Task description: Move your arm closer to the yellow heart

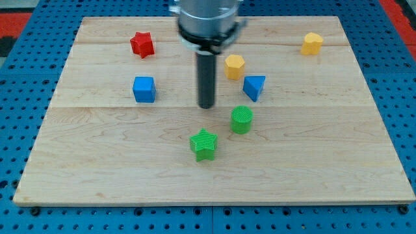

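The yellow heart (312,43) lies near the view's top right corner of the wooden board (97,169). My tip (207,106) rests on the board near its middle, far to the left of and below the heart. A yellow hexagon (234,66) and a blue triangle (254,87) lie just right of the rod, between my tip and the heart. A green cylinder (242,119) sits right of and below my tip.
A green star (204,144) lies below my tip. A blue cube (143,89) is to its left and a red star (142,44) is at the top left. The board sits on a blue perforated surface (19,97).
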